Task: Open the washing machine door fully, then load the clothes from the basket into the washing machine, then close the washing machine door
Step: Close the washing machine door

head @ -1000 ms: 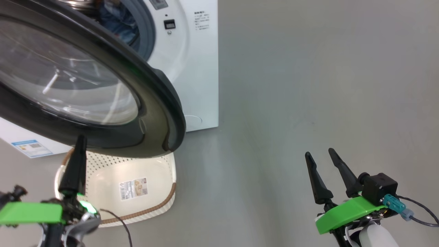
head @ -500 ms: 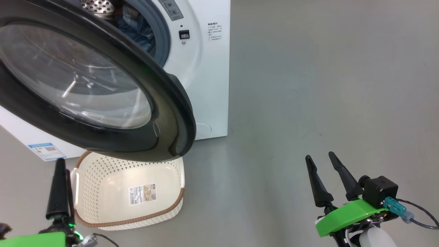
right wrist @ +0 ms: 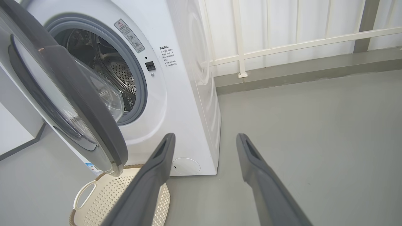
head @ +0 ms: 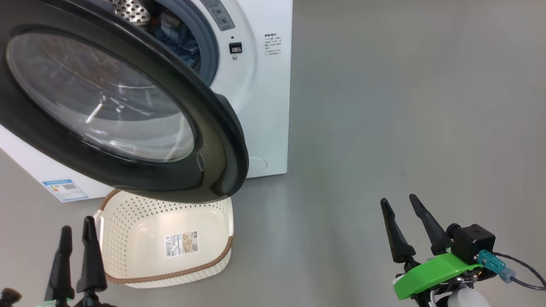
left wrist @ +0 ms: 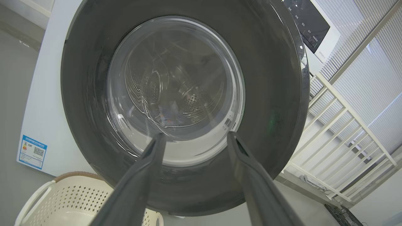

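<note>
- Lower left of the head view: the left gripper (head: 77, 223) stands released, fingers apart and gripping nothing, just beside the basket (head: 200, 266).
- Upper left: the washing machine door (head: 213, 140) hangs part-open over the basket's far edge.
- Top, behind the door: blue clothes (head: 179, 36) lie inside the washing machine (head: 268, 106).
- Lower right: the right gripper (head: 398, 198) is also released, above the grey floor (head: 384, 106).

- I'm looking at a plain laundry corner, more test room than home: a white washing machine (head: 268, 106) stands at my eleven o'clock.
- Smooth grey floor (head: 405, 106) spreads from twelve to three o'clock.
- A perforated cream basket (head: 140, 221) sits at the machine's foot.
- Behind the machine, a white railing (right wrist: 239, 37) fronts pale vertical slats (left wrist: 377, 72).
</note>
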`<state>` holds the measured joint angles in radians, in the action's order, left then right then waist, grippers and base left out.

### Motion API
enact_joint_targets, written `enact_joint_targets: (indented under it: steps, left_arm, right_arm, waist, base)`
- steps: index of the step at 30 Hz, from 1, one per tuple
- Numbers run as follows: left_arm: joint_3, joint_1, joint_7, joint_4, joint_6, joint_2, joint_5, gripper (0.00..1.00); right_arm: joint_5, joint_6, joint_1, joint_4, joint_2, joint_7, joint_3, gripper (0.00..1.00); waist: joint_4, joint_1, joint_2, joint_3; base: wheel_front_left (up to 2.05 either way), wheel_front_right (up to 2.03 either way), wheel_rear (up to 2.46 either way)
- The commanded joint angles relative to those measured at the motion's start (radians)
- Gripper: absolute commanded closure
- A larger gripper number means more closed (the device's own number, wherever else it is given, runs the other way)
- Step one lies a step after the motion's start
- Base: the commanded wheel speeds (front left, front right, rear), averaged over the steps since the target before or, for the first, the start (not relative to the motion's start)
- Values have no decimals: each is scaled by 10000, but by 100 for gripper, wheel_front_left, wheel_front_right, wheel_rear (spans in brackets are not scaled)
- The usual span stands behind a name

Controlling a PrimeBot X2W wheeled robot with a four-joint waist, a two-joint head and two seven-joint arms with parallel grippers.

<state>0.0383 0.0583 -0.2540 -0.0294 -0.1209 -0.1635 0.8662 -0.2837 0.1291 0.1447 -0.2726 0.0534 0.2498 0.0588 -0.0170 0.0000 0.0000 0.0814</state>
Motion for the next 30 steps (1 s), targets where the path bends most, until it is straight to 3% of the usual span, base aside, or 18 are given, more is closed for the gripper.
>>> enact_joint_targets:
  steps: [1, 8, 15, 22, 30]
  left_arm:
    - [-586, -227, -74, -184, -98, 61, -863, 0]
    - [-752, -9, -76, 65, -98, 258, -4643, 0]
    - [-1344, 216, -77, 410, -36, 781, -6822, 0]
    - [-1539, 431, -77, 733, 542, 993, -7673, 0]
    - [-1628, 442, -77, 931, 656, 1083, -7764, 0]
  right_arm:
    - [-19, 16, 49, 291, -32, 120, 240, 0]
    - [84, 16, 9, 337, -32, 120, 250, 0]
    - [112, 16, -26, 354, -32, 120, 314, 0]
    - [110, 16, -31, 347, -32, 120, 361, 0]
    - [174, 16, -92, 355, -32, 120, 346, 0]
  waist:
    - [6, 0, 0, -2]
    - [13, 0, 0, -30]
    - [-23, 0, 0, -116]
    - [-84, 0, 0, -149]
    - [-66, 0, 0, -155]
  base:
    - [0, 0, 0]
    - [0, 0, 0]
    - [0, 0, 0]
    - [0, 0, 0]
    - [0, 0, 0]
